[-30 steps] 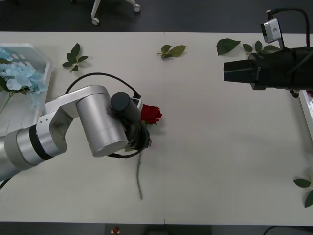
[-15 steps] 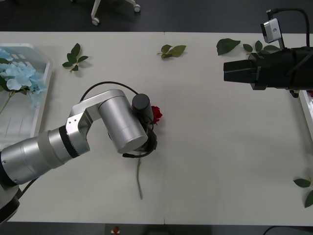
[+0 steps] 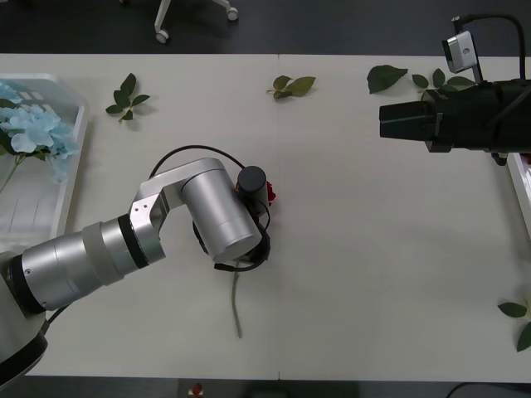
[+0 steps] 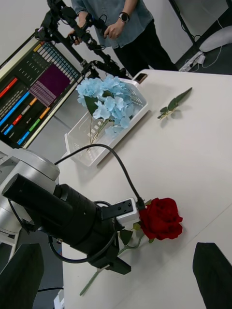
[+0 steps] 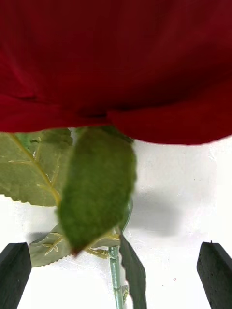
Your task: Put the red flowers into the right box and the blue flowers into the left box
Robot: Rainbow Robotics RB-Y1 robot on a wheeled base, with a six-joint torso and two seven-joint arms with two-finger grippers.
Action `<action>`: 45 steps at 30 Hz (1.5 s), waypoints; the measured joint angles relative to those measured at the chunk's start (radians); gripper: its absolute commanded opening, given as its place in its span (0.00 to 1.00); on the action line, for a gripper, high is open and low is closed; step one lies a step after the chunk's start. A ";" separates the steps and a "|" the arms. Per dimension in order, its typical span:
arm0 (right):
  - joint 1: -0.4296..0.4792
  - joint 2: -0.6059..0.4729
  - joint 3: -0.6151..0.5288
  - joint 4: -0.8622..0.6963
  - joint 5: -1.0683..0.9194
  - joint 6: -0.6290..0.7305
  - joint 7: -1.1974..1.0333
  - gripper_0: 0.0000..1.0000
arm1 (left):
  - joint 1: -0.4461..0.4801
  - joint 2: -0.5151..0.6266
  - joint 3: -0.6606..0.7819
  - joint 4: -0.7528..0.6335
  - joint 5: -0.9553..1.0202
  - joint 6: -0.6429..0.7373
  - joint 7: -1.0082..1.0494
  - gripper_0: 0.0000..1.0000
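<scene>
1. The left gripper [image 5: 116, 270] hangs over a red rose [image 3: 270, 193] lying on the white table [image 3: 373, 265]. Its two black fingers [image 5: 14, 270] stand wide apart and hold nothing.
2. Between those jaws, in the left wrist view, the rose's green stem [image 5: 116, 275] runs straight down the middle of the gap. The leaves [image 5: 96, 193] and the deep-red bloom [image 5: 116, 67] lie just beyond the fingertips.
3. In the front view the silver left arm [image 3: 166, 232] covers most of the flower — a sliver of bloom shows past the wrist, and the bare stem [image 3: 235, 307] trails out behind the gripper toward the robot.
4. The right gripper [image 4: 116, 275] is raised well apart from the rose, black fingers [image 4: 212, 270] spread open and empty — bloom [image 4: 162, 218] and left wrist lie ahead of its jaws.
5. Farther beyond those jaws, the left box [image 4: 82, 149] holds blue flowers [image 4: 108, 101]; in the front view it sits at the table's left edge [image 3: 75, 141].
6. The right box [image 3: 521, 186] shows as a pale rim beside the right arm [image 3: 448, 116].
7. Loose leaf sprigs [image 3: 292, 85] lie along the table's far side.
</scene>
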 measured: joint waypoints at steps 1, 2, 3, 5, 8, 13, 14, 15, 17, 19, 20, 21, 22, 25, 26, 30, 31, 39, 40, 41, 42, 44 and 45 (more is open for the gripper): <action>0.000 0.000 0.000 0.000 0.000 0.000 0.000 0.90 | 0.000 0.000 0.000 0.001 0.000 0.000 0.000 1.00; 0.000 0.000 0.000 0.000 0.000 0.000 0.000 0.90 | 0.000 -0.001 0.000 0.004 0.000 0.000 0.000 1.00; 0.000 0.000 0.000 0.000 0.000 0.000 0.000 0.90 | 0.000 -0.002 0.000 0.009 0.000 0.000 -0.001 1.00; 0.000 0.000 0.000 0.000 0.000 0.000 0.000 0.90 | 0.000 -0.010 0.000 0.028 0.000 -0.003 -0.002 1.00; 0.000 0.000 0.000 0.000 0.000 0.001 0.000 0.90 | 0.000 -0.032 0.000 0.068 0.000 -0.026 -0.008 1.00; 0.000 0.000 0.000 0.001 0.000 0.001 0.000 0.90 | -0.005 -0.048 0.000 0.081 0.000 -0.028 -0.014 0.00; 0.000 0.000 0.000 0.001 0.000 0.001 0.000 0.90 | -0.005 -0.049 0.000 0.081 0.000 -0.028 -0.014 0.00; 0.000 0.000 0.000 0.001 0.000 0.001 0.000 0.90 | -0.005 -0.049 0.000 0.081 0.000 -0.028 -0.014 0.00; 0.000 0.000 0.000 0.001 0.000 0.001 0.000 0.90 | -0.005 -0.049 0.000 0.081 -0.001 -0.028 -0.014 0.00; 0.000 0.000 0.000 0.001 0.000 0.001 0.000 0.90 | -0.005 -0.049 0.000 0.081 -0.012 -0.028 -0.015 0.00; 0.000 0.000 0.000 0.001 0.000 0.002 0.000 0.90 | -0.005 -0.049 0.000 0.081 -0.019 -0.028 -0.016 0.00; 0.000 0.000 0.000 0.002 0.000 0.003 0.000 0.90 | -0.005 -0.049 0.000 0.081 -0.025 -0.028 -0.018 0.00; 0.000 0.000 0.000 0.002 0.000 0.007 0.000 0.90 | -0.005 -0.049 0.000 0.081 -0.027 -0.028 -0.019 0.00; 0.000 0.000 0.000 0.002 0.000 0.015 0.000 0.90 | -0.005 -0.049 0.000 0.081 -0.032 -0.028 -0.028 0.00; 0.000 0.000 0.000 0.002 0.000 0.015 0.000 0.90 | -0.005 -0.049 0.000 0.081 -0.040 -0.028 -0.035 0.00; 0.000 0.000 0.000 0.002 0.000 0.015 0.000 0.90 | -0.005 -0.044 0.000 0.053 -0.067 -0.023 -0.050 0.00; 0.000 0.000 0.000 0.002 0.000 0.015 0.000 0.90 | -0.005 -0.040 0.000 0.037 -0.069 -0.019 -0.050 0.00; 0.000 0.000 0.000 0.006 0.000 0.015 0.000 0.90 | -0.005 0.034 0.035 -0.157 -0.071 0.075 -0.050 0.00; 0.000 0.000 0.000 0.006 0.000 0.015 0.000 0.90 | -0.005 0.043 0.049 -0.182 -0.071 0.090 -0.051 0.00; 0.000 0.000 0.000 0.007 0.000 0.015 0.000 0.90 | -0.005 0.051 0.064 -0.206 -0.070 0.101 -0.052 0.00; 0.000 0.000 0.000 0.008 0.000 0.015 0.000 0.90 | -0.004 0.059 0.080 -0.229 -0.064 0.109 -0.055 0.00; 0.000 0.000 0.000 0.010 0.000 0.015 0.000 0.90 | -0.001 0.073 0.124 -0.270 -0.026 0.117 -0.078 0.00; 0.000 0.000 0.000 0.010 0.000 0.015 0.000 0.90 | 0.004 0.078 0.154 -0.286 0.003 0.117 -0.100 0.00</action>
